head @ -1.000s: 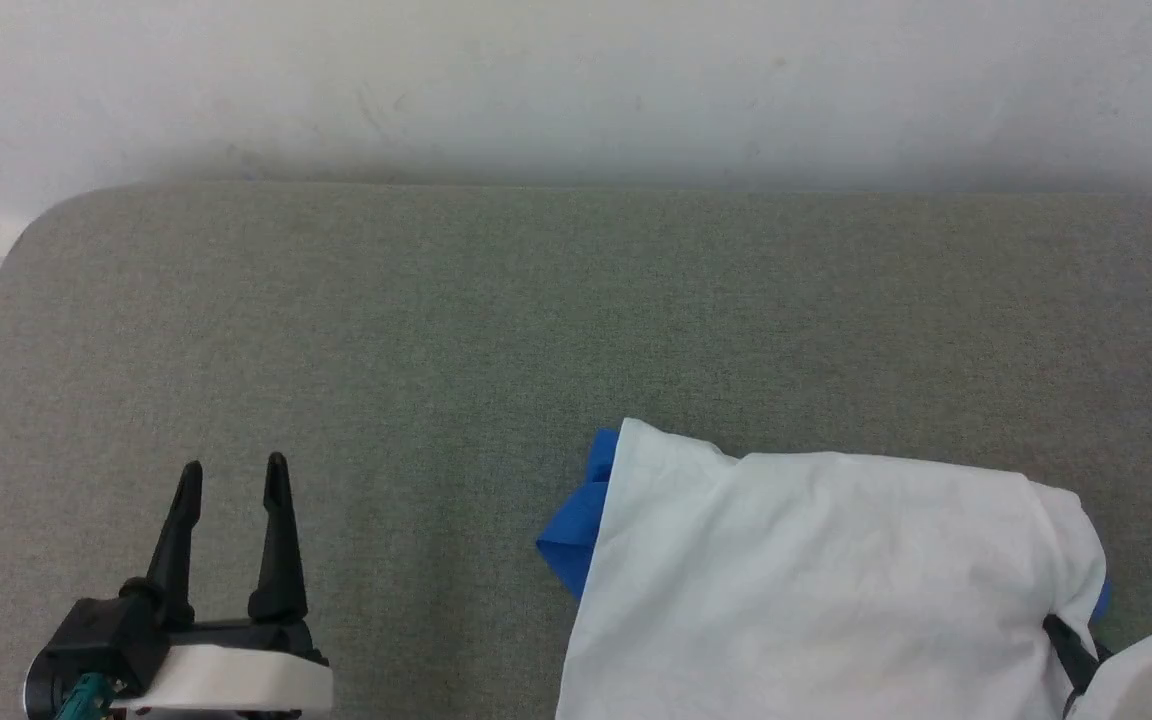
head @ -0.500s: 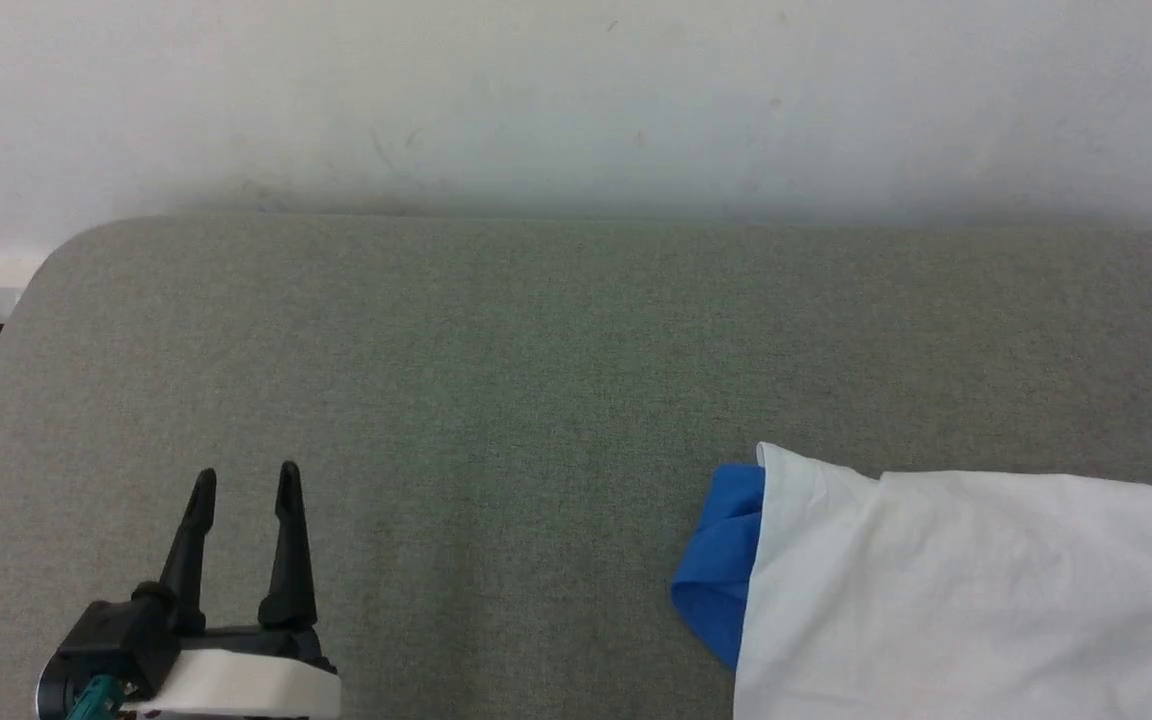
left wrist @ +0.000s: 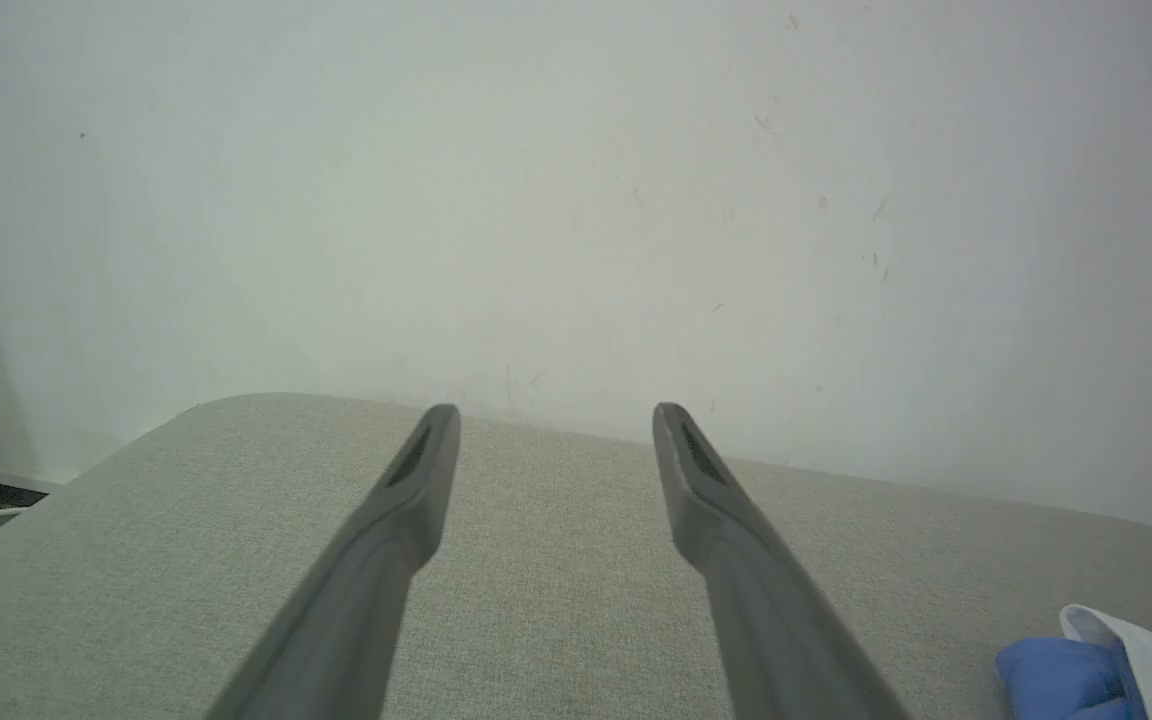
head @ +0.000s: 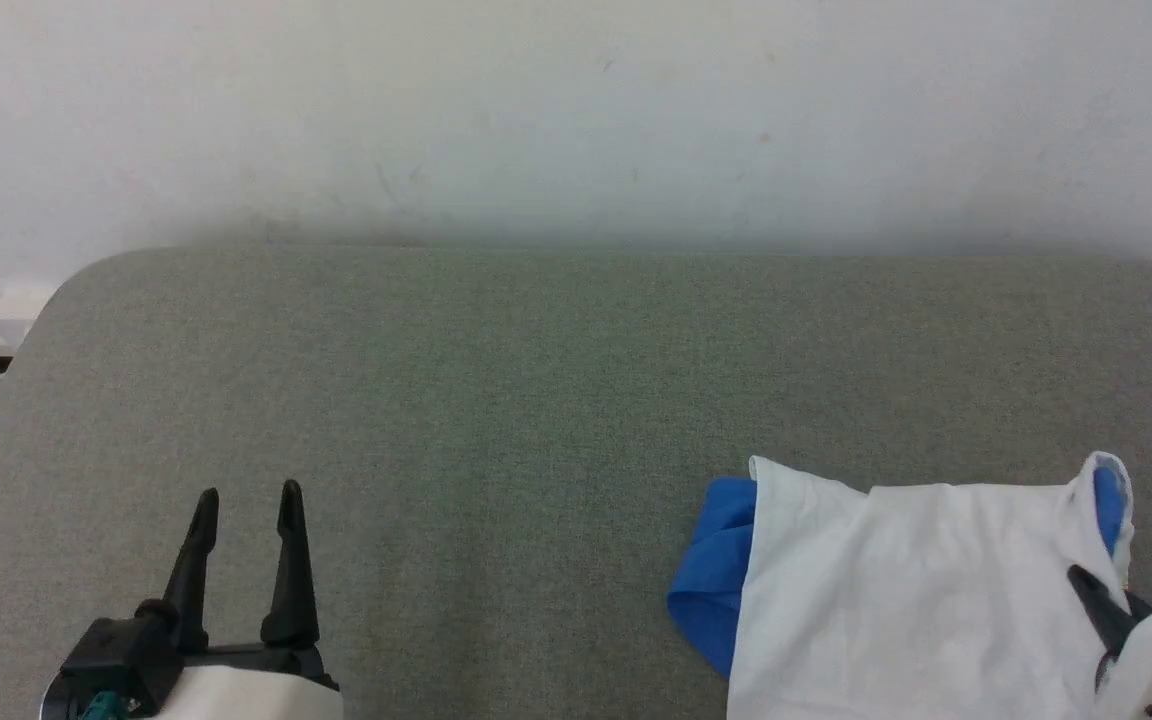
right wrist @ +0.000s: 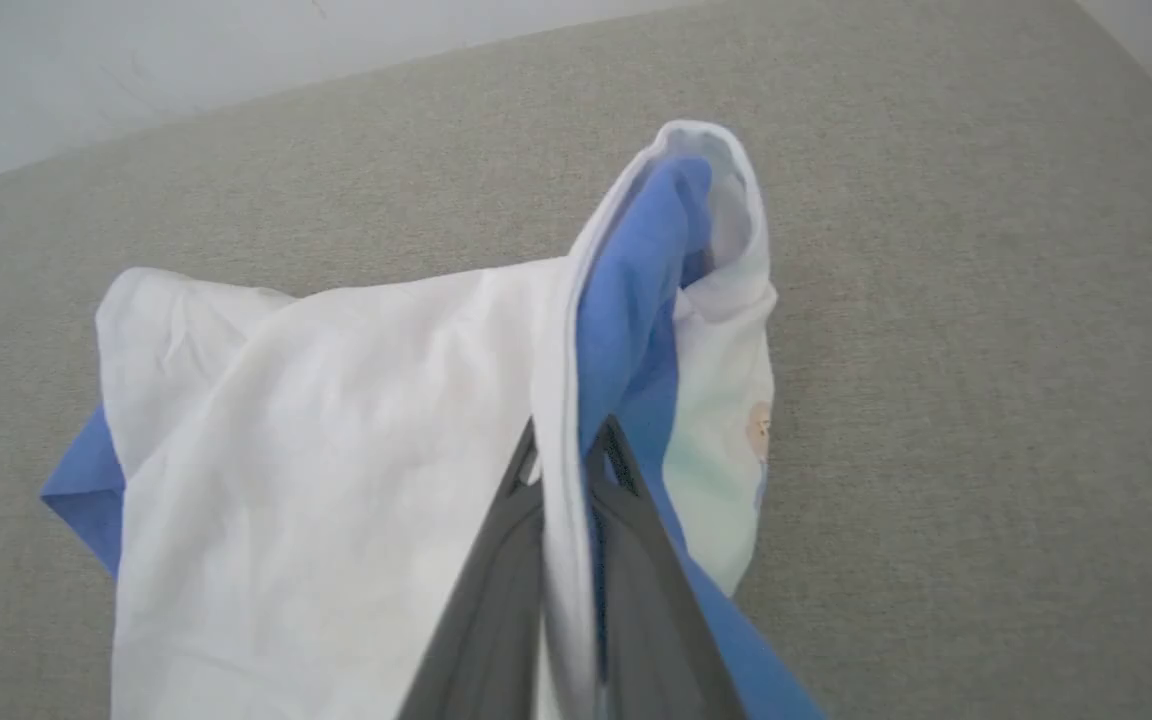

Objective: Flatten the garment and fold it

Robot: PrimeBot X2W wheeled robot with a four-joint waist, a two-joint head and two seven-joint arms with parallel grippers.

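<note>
The garment is bunched on the table at 4 o'clock in the head view, one edge pinched by the right gripper; the left gripper is held wide and empty at 8 o'clock. Judged thin, light and limp, it is best taken at hemmed corners.

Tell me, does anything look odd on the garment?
Yes. The garment is bunched, not flat: the right gripper pinches its edge, holding up a fold with blue inside. A small pale orange spot marks the white fabric beside it.
</note>
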